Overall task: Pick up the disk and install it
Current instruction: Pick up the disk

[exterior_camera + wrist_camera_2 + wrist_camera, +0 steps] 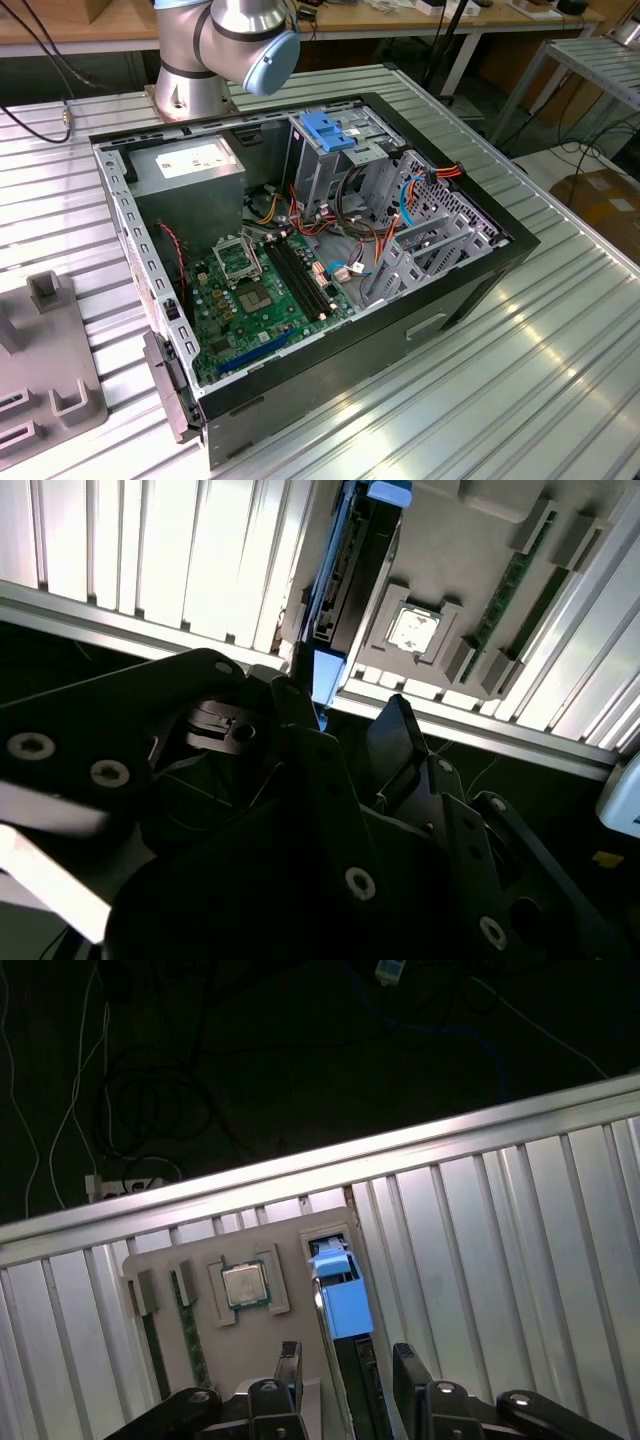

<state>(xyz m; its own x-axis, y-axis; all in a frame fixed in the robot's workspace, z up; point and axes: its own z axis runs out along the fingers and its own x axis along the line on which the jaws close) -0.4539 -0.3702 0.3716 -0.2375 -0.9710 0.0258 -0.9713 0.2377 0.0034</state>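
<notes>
First wrist view: fingers [290, 1365] spread open either side of the disk [345, 1310], not gripping — it stands in its holder [235, 1355] on the table [480, 1260]. Pickup and install both remain.

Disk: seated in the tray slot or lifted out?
Seated. In the first wrist view the disk stands on edge in the grey tray slot, fingers open either side.
</notes>
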